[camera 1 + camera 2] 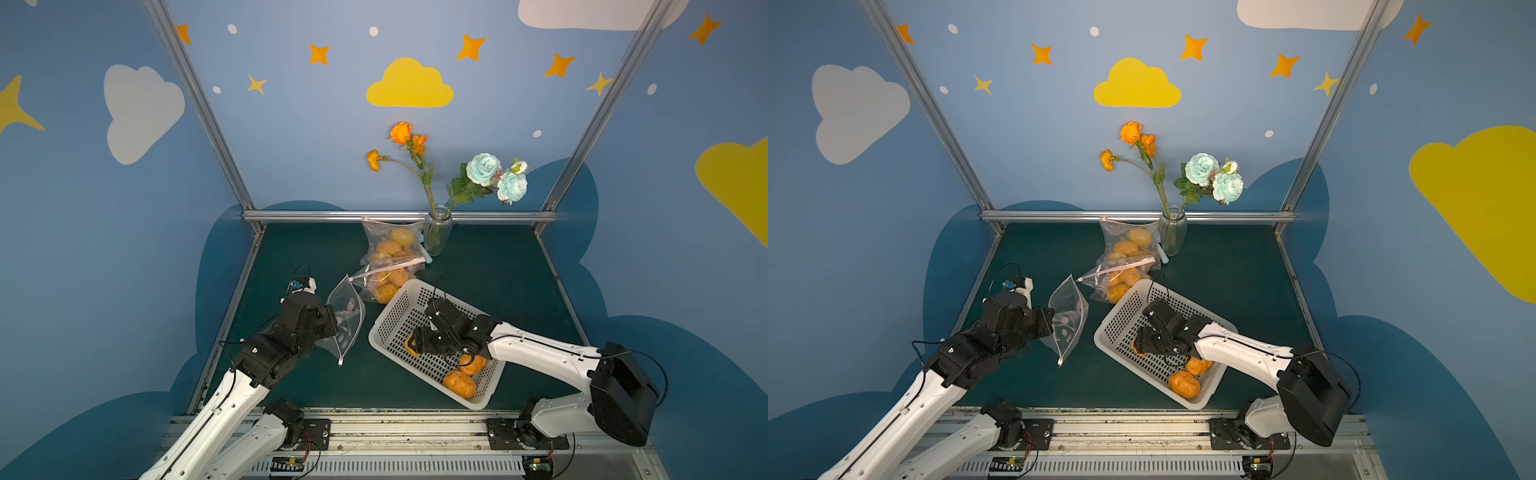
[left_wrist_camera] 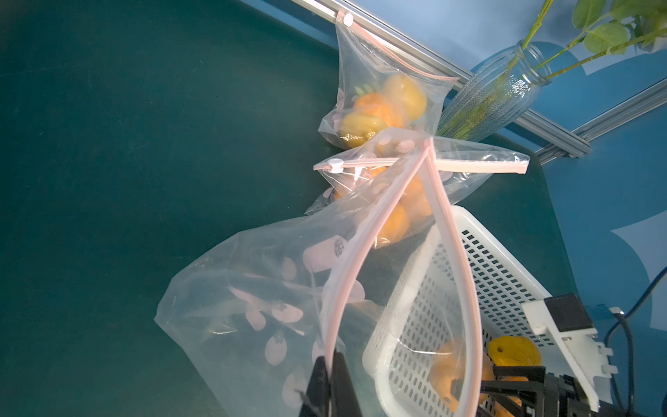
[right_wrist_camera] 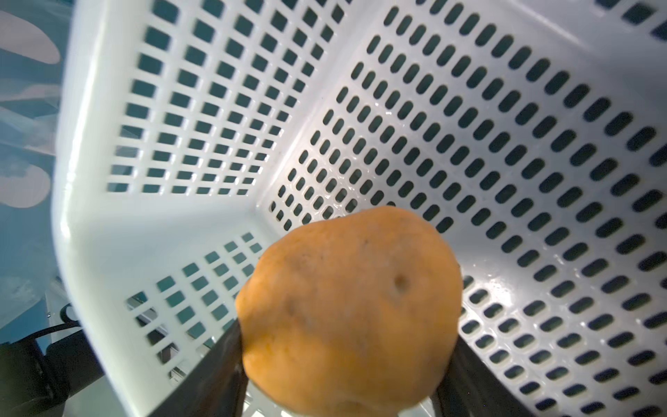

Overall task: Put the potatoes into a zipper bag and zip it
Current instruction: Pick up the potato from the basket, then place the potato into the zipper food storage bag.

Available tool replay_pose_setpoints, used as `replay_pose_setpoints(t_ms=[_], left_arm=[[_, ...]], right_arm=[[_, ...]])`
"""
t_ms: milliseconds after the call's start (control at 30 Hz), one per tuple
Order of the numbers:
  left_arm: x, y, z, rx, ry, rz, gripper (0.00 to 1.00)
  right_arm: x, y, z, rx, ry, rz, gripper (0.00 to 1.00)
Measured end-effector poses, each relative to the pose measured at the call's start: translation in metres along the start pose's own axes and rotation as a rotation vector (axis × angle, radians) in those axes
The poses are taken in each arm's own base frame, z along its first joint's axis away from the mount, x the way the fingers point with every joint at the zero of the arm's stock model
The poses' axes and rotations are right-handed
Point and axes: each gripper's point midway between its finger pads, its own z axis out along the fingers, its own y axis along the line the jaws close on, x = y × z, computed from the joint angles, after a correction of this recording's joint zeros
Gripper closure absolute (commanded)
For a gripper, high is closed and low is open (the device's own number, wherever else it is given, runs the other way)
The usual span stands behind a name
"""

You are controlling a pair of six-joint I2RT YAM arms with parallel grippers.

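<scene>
- Pincers: my left pincer (image 2: 330, 375) is pressed together on the pink zip rim of the empty bag (image 2: 252, 289). It pinches only 1 side of the rim, so the mouth of the bag hangs open in a long loop.
- In both top views the empty bag is see-through with pink prints on it. It hangs from my left pincer just beside the white basket (image 1: 397, 309). Its lowest corner points down at the green table (image 1: 498, 282).
- My right pincer (image 3: 344, 339) is down inside the basket. It is pinching the held potato (image 3: 350, 307). Its 2 black fingers (image 3: 223, 361) touch the potato, 1 on each side.
- In both top views only a little orange bit of the held potato peeks out past my right pincer.
- 3 loose potatoes (image 1: 473, 365) lie close together in the basket, at the end nearest my right arm.
- More potatoes are in 2 other bags. The near bag (image 1: 386, 284) lies right beside the far corner of the basket. Its pink zip strip lies flat, with the white slider (image 2: 335, 166) at 1 end.
- The far bag (image 1: 390, 243) sits behind the near bag and touches it. It is right next to the glass vase (image 1: 436, 232) at the back of the table.
</scene>
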Motion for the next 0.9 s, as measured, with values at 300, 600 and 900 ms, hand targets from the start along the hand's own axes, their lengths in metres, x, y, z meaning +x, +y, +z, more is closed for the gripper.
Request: replay_pose_setpoints(t_ms=[300,600,900], left_arm=[[0.002,-0.012,-0.001,0.057,0.015,0.006,0.97],[0.004,-0.017,0.004,0.079,0.028,0.014,0.97],[0.007,-0.017,0.008,0.073,0.039,0.018,0.97]], right_arm=[[-0.039,0.058,-0.050,-0.156,-0.158,-0.173,0.53],[-0.057,0.153,-0.115,-0.417,-0.330,-0.459,0.56],[-0.056,0.210,-0.118,-0.542,-0.365,-0.659,0.63]])
